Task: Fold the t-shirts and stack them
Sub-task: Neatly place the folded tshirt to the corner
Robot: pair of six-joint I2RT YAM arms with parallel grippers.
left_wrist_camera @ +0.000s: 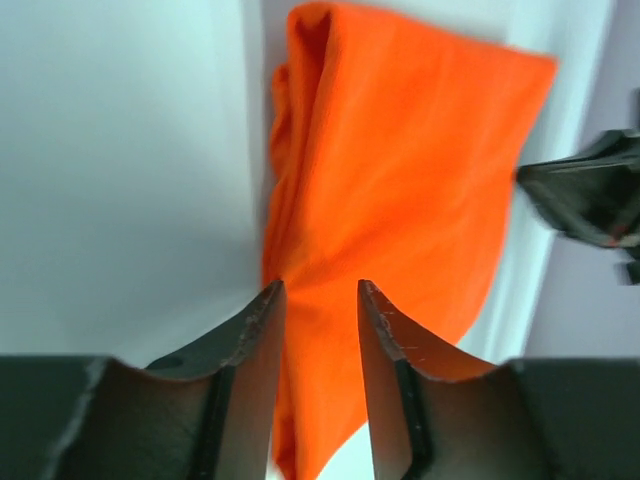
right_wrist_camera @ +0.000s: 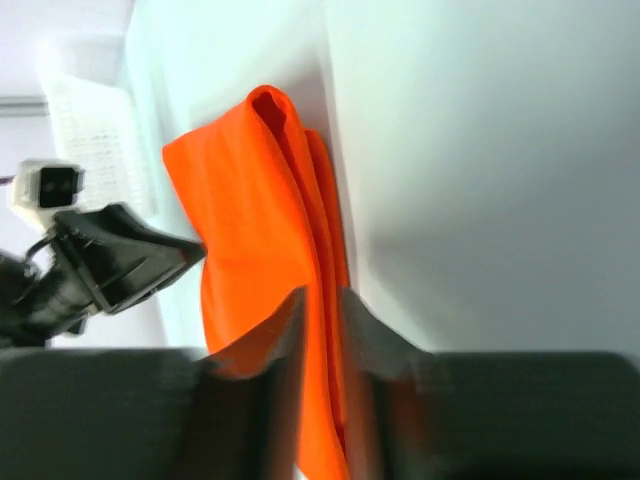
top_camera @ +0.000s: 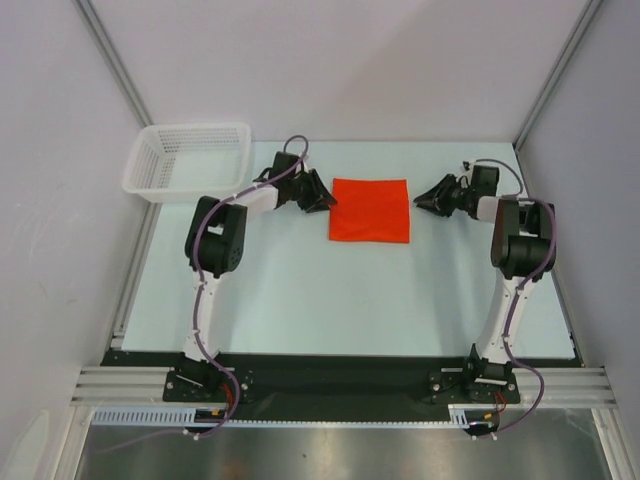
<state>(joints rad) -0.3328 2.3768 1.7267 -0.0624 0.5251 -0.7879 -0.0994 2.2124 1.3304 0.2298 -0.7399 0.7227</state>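
Top external: t-shirt (top_camera: 370,210) lies nearly square, seemingly longer left-right.

one t-shirt (top_camera: 370,210), one basket (top_camera: 190,128), two end effectors (top_camera: 322,196) (top_camera: 428,197)

Plain white walls (top_camera: 330,60) enclose a pale table (top_camera: 300,290) framed by aluminium rails (top_camera: 113,60), evenly lit.

White mesh basket (top_camera: 150,172), far left
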